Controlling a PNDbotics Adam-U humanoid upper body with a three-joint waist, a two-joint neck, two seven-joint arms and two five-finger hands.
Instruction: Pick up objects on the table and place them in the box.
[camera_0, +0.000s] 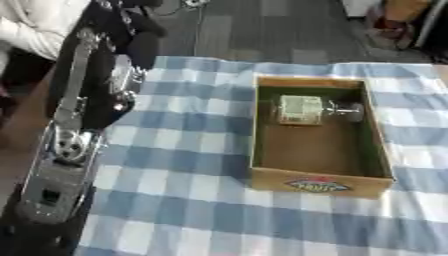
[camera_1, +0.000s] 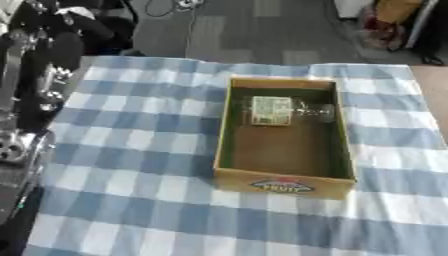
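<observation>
Inside box (camera_0: 317, 186), clear bottle (camera_0: 308, 110) lying flat

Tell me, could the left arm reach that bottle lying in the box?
Probably yes. The bottle lies in the open-topped box with nothing over it, and the left arm stretches along the table's left side. Only the box's near wall stands between. Its hand is not clearly visible.

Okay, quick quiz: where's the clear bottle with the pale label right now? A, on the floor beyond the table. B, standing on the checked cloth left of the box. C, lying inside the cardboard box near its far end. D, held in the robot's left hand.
C: the clear bottle lies on its side inside the cardboard box, near the far wall.
</observation>
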